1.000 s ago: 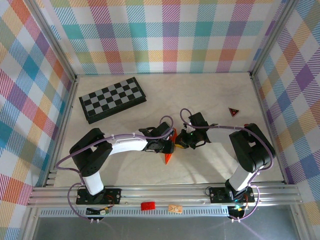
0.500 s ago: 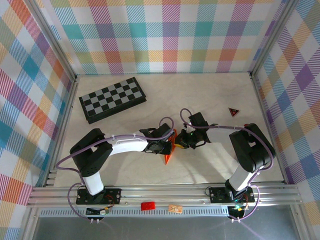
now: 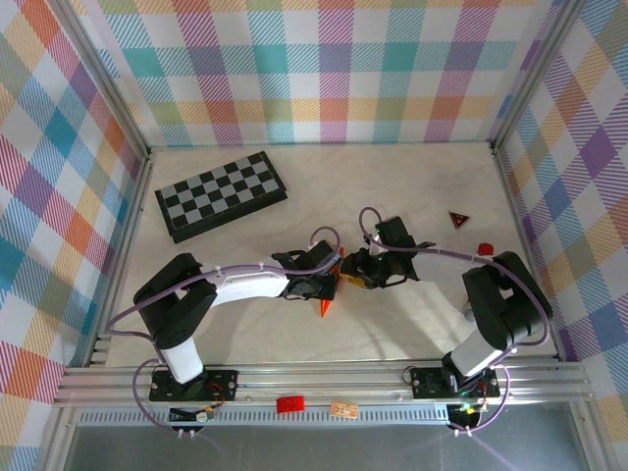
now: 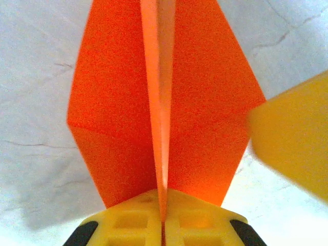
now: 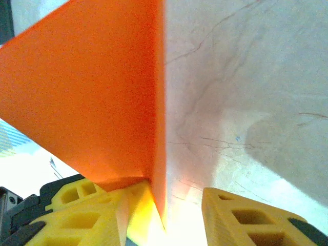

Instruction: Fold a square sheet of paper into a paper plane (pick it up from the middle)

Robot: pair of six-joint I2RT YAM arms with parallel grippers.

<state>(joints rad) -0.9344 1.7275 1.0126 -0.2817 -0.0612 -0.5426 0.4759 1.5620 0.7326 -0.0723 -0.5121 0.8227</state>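
Since a second ago, the right arm's elbow is swinging out towards the right edge of the frame and the right gripper (image 3: 355, 270) is letting go, its yellow jaws now standing apart. Its wrist view is showing one finger (image 5: 97, 207) lying against the orange fold and the other finger clear of it, with bare table between. The left gripper (image 3: 332, 285) is pinching its jaws together on the paper plane (image 3: 326, 305), which is sitting at the centre of the overhead frame. The plane's pointed tip is sticking out below the two grippers, towards the bottom of the frame. In the left wrist view, the closed left gripper (image 4: 163, 215) is clamping the upright centre crease of the paper plane (image 4: 205, 113), whose wings are spreading to either side above the pale table (image 4: 41, 169). The checkerboard (image 3: 221, 194) is lying in the upper left, well apart, and a small dark red triangle (image 3: 457, 219) is lying at the right.
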